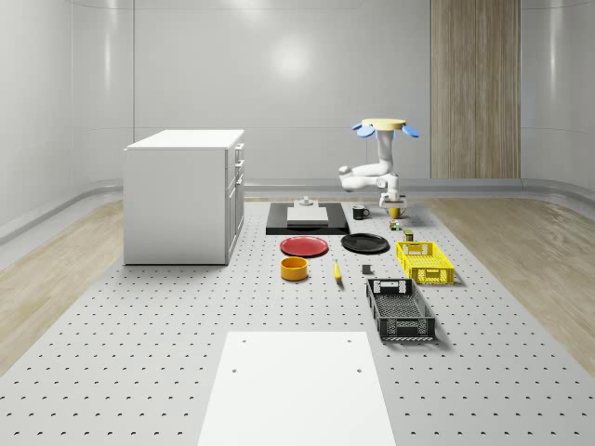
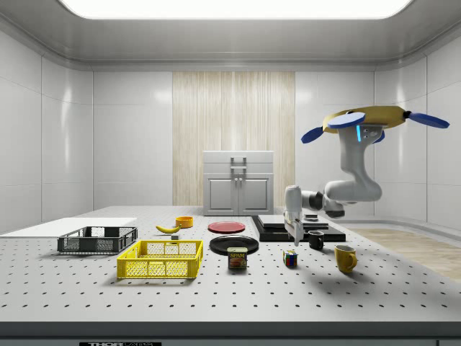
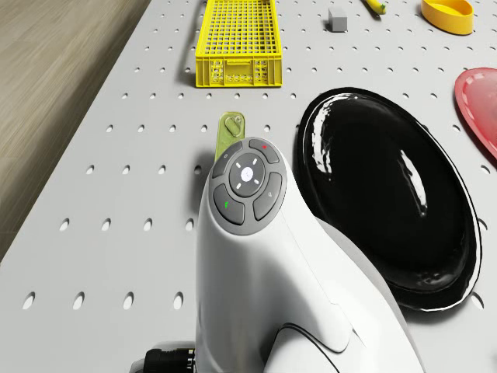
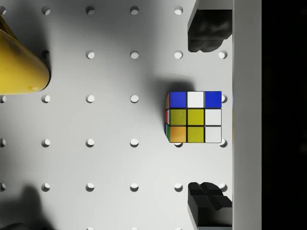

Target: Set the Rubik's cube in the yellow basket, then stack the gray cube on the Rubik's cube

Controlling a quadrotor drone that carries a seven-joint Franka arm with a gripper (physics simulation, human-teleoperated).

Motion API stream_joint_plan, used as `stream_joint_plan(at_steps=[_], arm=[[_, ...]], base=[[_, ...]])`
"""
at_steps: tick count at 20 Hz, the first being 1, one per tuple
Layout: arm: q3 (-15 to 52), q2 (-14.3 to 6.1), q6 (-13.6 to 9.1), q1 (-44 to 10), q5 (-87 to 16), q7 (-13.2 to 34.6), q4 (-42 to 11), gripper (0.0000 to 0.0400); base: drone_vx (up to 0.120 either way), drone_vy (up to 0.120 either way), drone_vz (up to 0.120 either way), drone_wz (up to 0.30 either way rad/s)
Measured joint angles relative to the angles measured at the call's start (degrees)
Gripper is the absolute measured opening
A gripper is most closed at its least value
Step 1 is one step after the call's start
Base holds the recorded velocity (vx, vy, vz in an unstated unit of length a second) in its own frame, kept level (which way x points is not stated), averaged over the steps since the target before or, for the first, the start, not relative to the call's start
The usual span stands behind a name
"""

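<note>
The Rubik's cube (image 4: pixel 194 117) lies on the perforated table, between a yellow mug and a tin can. In the side view the Rubik's cube (image 2: pixel 290 259) sits just under my gripper (image 2: pixel 295 240), which points down with a small gap above it. My gripper (image 4: pixel 207 117) is open, and its two dark fingers (image 4: pixel 208 31) stand on either side of the cube. The drone (image 2: pixel 367 119) hovers above and behind the arm. The yellow basket (image 1: pixel 425 261) stands nearer the whole-scene camera; it also appears in the drone view (image 3: pixel 236 39). The gray cube (image 1: pixel 366 270) lies beside the basket, and the drone view catches it too (image 3: pixel 337 18).
A yellow mug (image 2: pixel 346 257), a tin can (image 2: pixel 238 258) and a black mug (image 2: pixel 316 240) stand close around the cube. A black plate (image 3: pixel 388 194), red plate (image 1: pixel 304 245), orange bowl (image 1: pixel 294 268), banana (image 1: pixel 337 270) and black basket (image 1: pixel 401 309) lie further off. A white cabinet (image 1: pixel 184 195) stands at the whole-scene view's left.
</note>
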Motion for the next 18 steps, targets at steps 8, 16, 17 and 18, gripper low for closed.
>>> stream_joint_plan(at_steps=[8, 16, 17, 18], arm=[[0.3, -1.6, 1.5, -0.4, 0.7, 0.4, 0.1, 0.04], [-2.7, -3.4, 4.4, -1.1, -1.9, 0.3, 1.2, 0.04], [-2.9, -3.5, 4.6, -1.3, -2.0, 0.4, 1.4, 0.04], [-3.1, -3.7, 4.8, -1.4, -2.1, 0.4, 1.5, 0.04]], base=[[0.03, 0.0, -0.1, 0.0], [0.0, 0.0, 0.0, 0.0], [0.0, 0.0, 0.0, 0.0], [0.0, 0.0, 0.0, 0.0]])
